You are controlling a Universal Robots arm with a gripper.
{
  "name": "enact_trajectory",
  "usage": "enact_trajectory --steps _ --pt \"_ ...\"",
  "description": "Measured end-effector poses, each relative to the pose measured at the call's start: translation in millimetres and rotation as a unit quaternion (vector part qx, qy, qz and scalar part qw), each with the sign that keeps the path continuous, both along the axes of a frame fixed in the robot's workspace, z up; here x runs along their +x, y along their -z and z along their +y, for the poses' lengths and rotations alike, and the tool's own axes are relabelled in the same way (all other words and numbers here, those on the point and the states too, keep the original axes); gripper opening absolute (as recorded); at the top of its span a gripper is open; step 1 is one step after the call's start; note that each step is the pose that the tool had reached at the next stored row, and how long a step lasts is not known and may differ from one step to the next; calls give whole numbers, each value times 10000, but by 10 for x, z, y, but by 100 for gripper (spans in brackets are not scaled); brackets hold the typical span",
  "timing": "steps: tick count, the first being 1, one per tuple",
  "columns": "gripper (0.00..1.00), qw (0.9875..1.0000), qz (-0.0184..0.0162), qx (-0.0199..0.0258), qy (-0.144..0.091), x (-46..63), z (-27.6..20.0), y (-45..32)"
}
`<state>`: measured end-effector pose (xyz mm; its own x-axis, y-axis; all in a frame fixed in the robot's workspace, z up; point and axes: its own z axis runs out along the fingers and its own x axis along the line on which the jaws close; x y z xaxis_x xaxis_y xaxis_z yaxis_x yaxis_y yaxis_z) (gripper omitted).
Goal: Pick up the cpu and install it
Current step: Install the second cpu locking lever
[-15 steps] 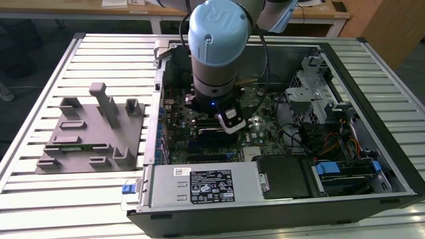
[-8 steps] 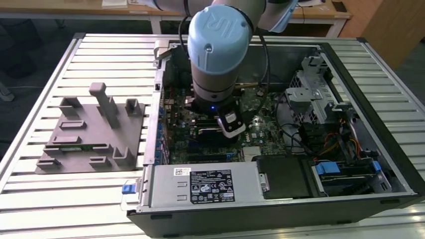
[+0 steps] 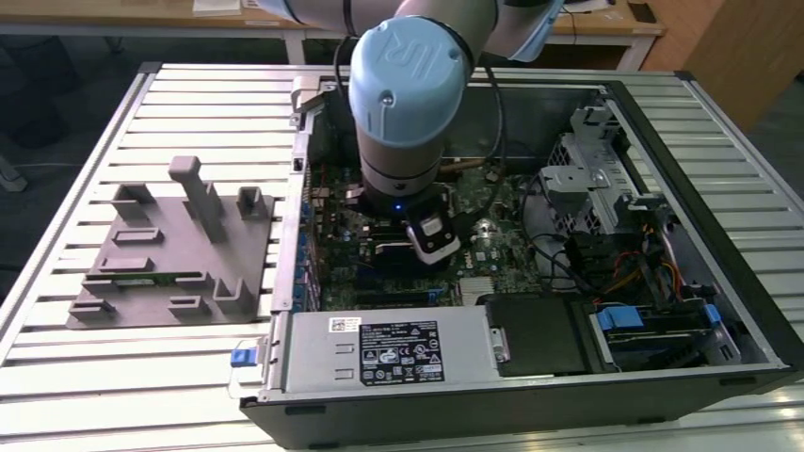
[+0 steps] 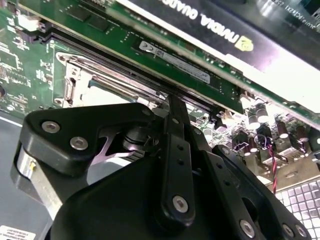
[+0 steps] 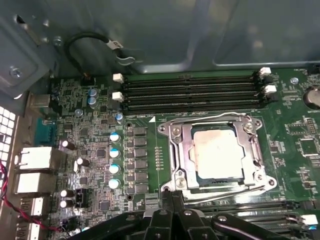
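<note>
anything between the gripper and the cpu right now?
Nothing visible. In the first wrist view the cpu lies flat in the socket frame with its silvery top uncovered, and the gripper sits just beside the frame's edge. No cable or part lies across the chip.

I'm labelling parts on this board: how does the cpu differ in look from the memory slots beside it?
In the first wrist view the cpu is a flat square with a pale silvery top, while the memory slots are long, thin and black. The cpu lies inside a metal socket frame; the memory slots run in parallel rows with white clips at their ends and look empty. Both sit flat on the green motherboard.
</note>
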<state>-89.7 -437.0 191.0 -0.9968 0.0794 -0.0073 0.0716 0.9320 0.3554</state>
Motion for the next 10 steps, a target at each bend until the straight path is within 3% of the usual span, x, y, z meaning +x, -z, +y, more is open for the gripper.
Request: enact_trajectory --steps 6,10 --pt "11 9999 -2 137 0 -28 4 28" --pt "11 9999 -1 158 0 -32 12 51"
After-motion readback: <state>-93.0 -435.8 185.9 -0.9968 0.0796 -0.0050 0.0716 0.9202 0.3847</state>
